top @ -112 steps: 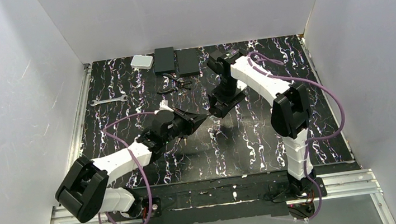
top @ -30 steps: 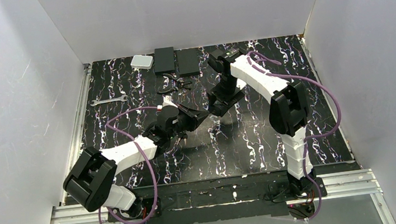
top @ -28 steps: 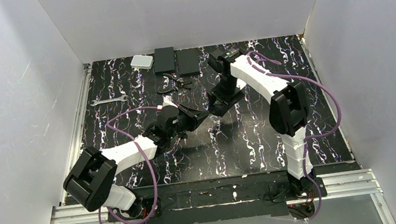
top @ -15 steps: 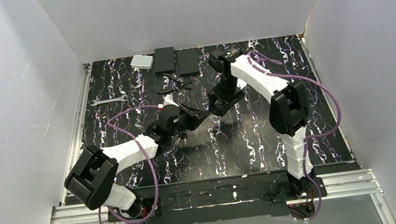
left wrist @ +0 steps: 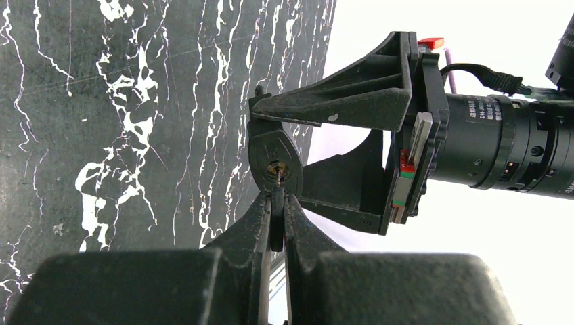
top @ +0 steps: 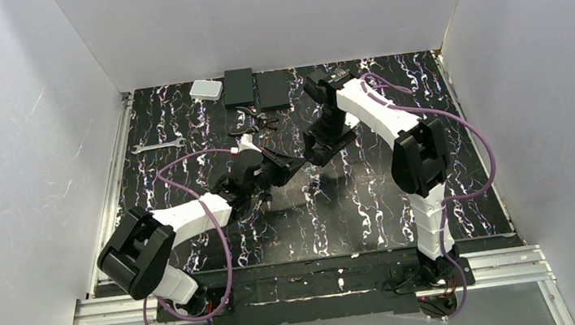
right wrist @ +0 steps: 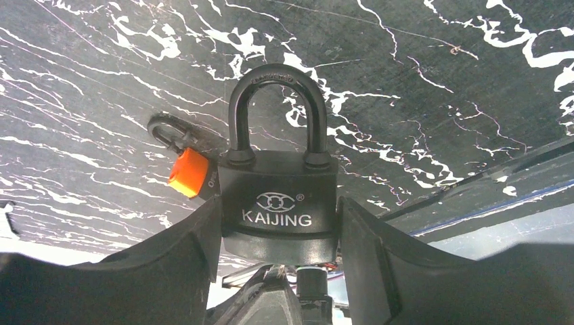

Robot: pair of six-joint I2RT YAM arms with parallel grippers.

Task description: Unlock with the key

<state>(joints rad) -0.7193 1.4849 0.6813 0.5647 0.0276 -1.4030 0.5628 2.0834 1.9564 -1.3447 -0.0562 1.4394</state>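
Note:
My right gripper [right wrist: 279,211] is shut on the black padlock [right wrist: 279,196], marked KAIJING, and holds it above the table with its shackle [right wrist: 277,101] closed. In the top view the two grippers meet at mid-table, right gripper [top: 315,156] pointing down, left gripper [top: 296,165] pointing at it from the side. My left gripper [left wrist: 276,198] is shut on the key [left wrist: 276,223], seen edge-on as a dark sliver between the fingers. Its blade tip sits at the keyhole in the padlock's underside [left wrist: 274,152]. The right gripper's fingers [left wrist: 352,101] clamp the padlock on both sides.
An orange-and-black tag or spare key on a ring [right wrist: 188,172] lies on the marbled table behind the padlock. At the back are a white box [top: 206,90], two black boxes [top: 239,86], a small clutter of dark items [top: 251,119] and a wrench [top: 157,146].
My left arm has shifted only a little, keeping the key up against the padlock's underside. The right gripper has stayed almost still with the padlock.

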